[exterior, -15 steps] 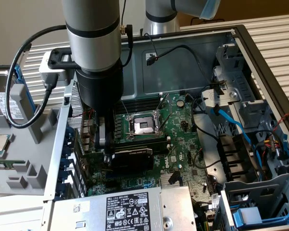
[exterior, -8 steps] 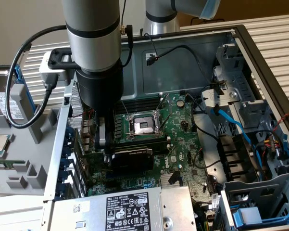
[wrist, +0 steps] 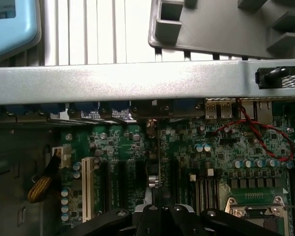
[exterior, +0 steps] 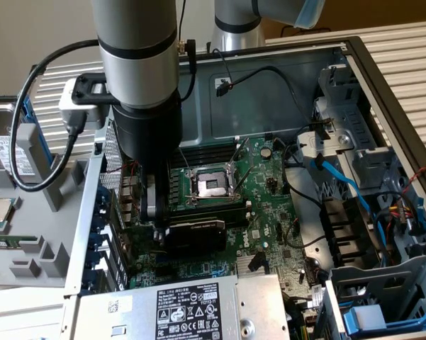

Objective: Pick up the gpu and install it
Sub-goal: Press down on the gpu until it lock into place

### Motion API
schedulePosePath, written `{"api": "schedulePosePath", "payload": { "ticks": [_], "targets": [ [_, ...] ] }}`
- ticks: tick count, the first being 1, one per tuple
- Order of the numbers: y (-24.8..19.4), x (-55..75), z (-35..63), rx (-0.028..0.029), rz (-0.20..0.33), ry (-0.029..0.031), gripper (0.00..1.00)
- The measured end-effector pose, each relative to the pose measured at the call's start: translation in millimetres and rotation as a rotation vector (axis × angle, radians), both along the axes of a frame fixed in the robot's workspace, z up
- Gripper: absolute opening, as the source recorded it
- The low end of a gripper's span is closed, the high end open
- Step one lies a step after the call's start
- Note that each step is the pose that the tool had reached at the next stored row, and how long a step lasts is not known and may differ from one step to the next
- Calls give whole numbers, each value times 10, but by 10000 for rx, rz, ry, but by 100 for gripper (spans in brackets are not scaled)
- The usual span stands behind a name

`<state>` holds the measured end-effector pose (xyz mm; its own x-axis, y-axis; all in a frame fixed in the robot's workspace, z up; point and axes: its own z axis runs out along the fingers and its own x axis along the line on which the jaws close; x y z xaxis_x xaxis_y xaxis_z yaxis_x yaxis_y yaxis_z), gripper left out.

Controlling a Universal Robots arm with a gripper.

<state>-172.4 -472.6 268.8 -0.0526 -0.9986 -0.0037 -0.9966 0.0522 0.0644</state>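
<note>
Gripper (exterior: 158, 228): fingers clenched, tips on the upper edge of the gpu (exterior: 193, 234). Gpu stood on edge on the motherboard (exterior: 269, 212), beside the processor socket (exterior: 211, 185), inside the computer case (exterior: 81, 234).

We see the gpu (exterior: 193, 234) as a small dark card with a black cooler shroud, standing on edge inside the open computer case. It sits down on the motherboard just in front of the processor socket, its long side running across the exterior view. From the wrist, we see its thin edge (wrist: 158, 162).
</note>
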Motion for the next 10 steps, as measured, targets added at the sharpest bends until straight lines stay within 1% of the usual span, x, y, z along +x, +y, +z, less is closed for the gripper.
{"api": "schedulePosePath", "payload": {
  "ticks": [5, 10],
  "targets": [
    [0, 0, 7, -8, 0, 7, 11],
    [-1, -1, 57, -36, 0, 40, 11]
  ]
}}
